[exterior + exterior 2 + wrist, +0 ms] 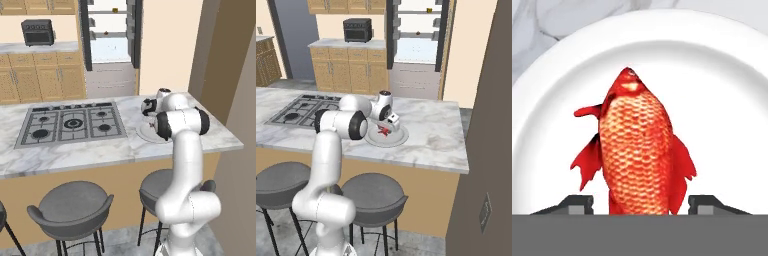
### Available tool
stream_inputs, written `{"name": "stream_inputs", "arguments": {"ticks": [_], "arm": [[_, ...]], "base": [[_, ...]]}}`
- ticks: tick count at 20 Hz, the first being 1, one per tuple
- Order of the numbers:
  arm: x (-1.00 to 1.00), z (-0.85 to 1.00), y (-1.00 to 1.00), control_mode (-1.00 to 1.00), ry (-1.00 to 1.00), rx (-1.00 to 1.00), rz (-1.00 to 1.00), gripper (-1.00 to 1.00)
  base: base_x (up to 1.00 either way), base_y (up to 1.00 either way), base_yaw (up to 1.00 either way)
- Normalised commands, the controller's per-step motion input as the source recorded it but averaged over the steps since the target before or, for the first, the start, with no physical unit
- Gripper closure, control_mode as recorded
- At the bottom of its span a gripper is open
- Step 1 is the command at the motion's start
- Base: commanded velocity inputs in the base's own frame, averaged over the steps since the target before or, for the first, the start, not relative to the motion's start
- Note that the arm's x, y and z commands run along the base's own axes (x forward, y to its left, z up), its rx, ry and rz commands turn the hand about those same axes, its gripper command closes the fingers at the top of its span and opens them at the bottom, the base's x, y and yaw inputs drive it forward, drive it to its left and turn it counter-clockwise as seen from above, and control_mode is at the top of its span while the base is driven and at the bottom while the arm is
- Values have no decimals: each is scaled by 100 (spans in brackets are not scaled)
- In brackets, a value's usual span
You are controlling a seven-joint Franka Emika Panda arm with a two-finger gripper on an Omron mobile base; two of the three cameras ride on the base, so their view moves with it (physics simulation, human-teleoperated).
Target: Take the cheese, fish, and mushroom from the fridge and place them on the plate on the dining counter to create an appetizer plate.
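Flanking fish [639,150] over plate [722,90]: hand [641,202]

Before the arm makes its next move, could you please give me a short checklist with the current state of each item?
1. Fish over the plate: ok, the plate lies behind it in the hand view.
2. Gripper above the plate on the dining counter: ok.
3. Fish released: cannot tell; the fingers stand on either side of its tail, contact unclear.
4. Fridge open for the next pick: ok.
5. Cheese still to fetch: a small yellow item sits on an upper shelf.
6. Mushroom: cannot tell; a tiny dark item sits on a lower shelf.
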Motion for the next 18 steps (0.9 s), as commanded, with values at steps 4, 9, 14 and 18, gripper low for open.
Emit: {"name": "stream_inputs", "arguments": {"ticks": [4,9,14,18], "arm": [[-1,0,0,-100,0,0,0,-100],[-14,16,0,-100,0,0,0,-100],[-88,41,2,-100,0,-1,7,-100],[-100,56,11,-100,0,-3,20,-100]], "base": [[0,0,0],[0,0,0],[0,0,0],[0,0,0]]}}
